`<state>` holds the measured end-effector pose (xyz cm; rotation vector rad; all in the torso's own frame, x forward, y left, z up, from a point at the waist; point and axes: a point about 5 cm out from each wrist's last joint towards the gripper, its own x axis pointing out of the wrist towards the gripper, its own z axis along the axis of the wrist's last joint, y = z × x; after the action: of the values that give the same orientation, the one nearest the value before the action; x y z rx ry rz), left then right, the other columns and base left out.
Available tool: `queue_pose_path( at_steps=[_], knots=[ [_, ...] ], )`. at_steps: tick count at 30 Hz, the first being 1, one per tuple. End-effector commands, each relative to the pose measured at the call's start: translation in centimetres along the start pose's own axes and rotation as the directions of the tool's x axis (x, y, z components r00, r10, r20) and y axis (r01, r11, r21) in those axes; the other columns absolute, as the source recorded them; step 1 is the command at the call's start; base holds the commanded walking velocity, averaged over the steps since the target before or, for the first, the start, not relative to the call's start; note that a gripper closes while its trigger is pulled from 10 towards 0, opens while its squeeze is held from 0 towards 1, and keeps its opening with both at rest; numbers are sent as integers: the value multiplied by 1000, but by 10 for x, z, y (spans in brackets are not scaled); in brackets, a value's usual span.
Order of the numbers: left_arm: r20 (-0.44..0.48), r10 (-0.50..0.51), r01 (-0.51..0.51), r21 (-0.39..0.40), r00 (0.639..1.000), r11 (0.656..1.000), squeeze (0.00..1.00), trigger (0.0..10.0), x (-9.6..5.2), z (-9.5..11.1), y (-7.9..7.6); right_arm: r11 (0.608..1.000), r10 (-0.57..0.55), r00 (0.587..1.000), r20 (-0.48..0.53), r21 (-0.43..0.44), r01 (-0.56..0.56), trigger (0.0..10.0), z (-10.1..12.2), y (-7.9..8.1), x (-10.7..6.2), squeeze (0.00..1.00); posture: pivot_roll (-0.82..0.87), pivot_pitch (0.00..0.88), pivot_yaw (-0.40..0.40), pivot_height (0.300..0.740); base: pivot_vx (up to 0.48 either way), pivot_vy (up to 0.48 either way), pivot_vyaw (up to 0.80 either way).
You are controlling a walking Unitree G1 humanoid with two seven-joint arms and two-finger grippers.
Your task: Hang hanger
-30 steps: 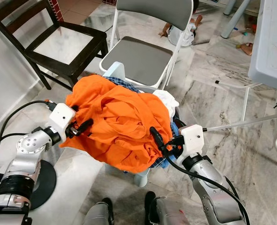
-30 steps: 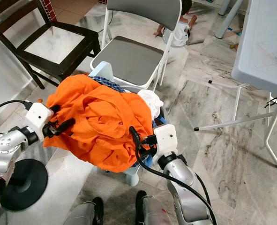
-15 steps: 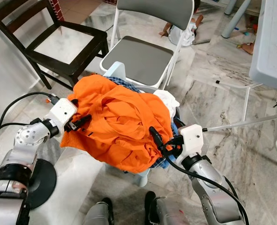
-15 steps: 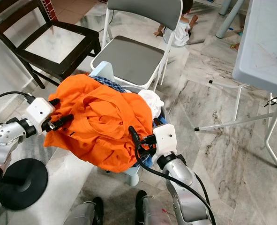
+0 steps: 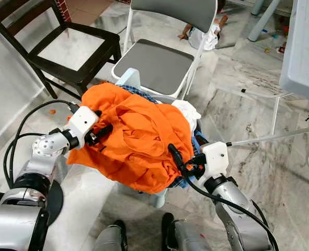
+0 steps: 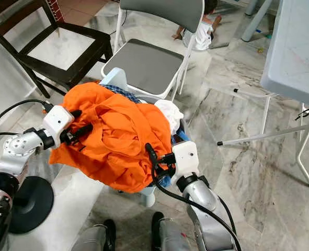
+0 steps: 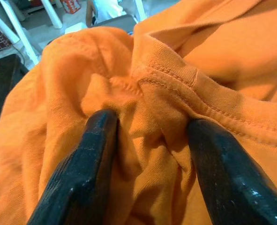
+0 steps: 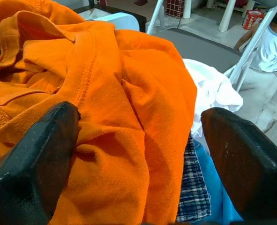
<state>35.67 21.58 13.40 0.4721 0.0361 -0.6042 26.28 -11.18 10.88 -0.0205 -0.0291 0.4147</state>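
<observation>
An orange shirt (image 5: 138, 141) lies crumpled on top of a heap of laundry in a pale basket (image 5: 130, 78). My left gripper (image 5: 104, 133) presses into the shirt's left side. In the left wrist view its fingers (image 7: 82, 178) stand apart, open, with a stitched fold of orange cloth (image 7: 161, 89) between them. My right gripper (image 5: 178, 159) is at the shirt's lower right edge, open, its fingers (image 8: 35, 154) wide apart with the shirt (image 8: 105, 93) ahead of them. A white cloth (image 5: 188, 111) and a plaid cloth (image 5: 138, 93) poke out from under the shirt.
Just behind the basket stands a grey folding chair (image 5: 157, 65), with a dark wooden chair (image 5: 70, 49) to its left. A white folding table (image 5: 303, 47) and its legs (image 5: 274, 137) stand at the right. A black round base (image 5: 52, 201) lies on the floor at the left. A person (image 5: 204, 34) sits on the floor at the back.
My left gripper has moved right, from the shirt's left edge further onto the orange cloth. The right gripper has stayed where it was.
</observation>
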Motion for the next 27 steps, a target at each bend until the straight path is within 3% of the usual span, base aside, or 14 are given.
queue_pose_path(
  at_steps=[1,16,23,27],
  knots=[
    [17,-3,3,-28,1000,1000,0,0,-1,0,0,1000,4,1000,-2,-1,-4,10000,0,2,-3,0,-6,311,-23,740,0,0,0],
    [142,-10,22,-87,990,996,0,0,13,15,-12,1000,10,1000,-3,-8,-10,10000,1,1,-1,0,-4,305,-35,740,0,0,0],
    [179,-56,70,-75,982,995,0,0,19,18,-25,1000,14,1000,-3,-7,-14,10000,0,0,-1,0,-4,300,-35,740,0,0,0],
    [168,-124,129,-20,978,991,0,0,19,14,-39,1000,15,1000,-3,-7,-15,10000,1,0,-1,0,-3,298,-36,740,0,0,0]
  ],
)
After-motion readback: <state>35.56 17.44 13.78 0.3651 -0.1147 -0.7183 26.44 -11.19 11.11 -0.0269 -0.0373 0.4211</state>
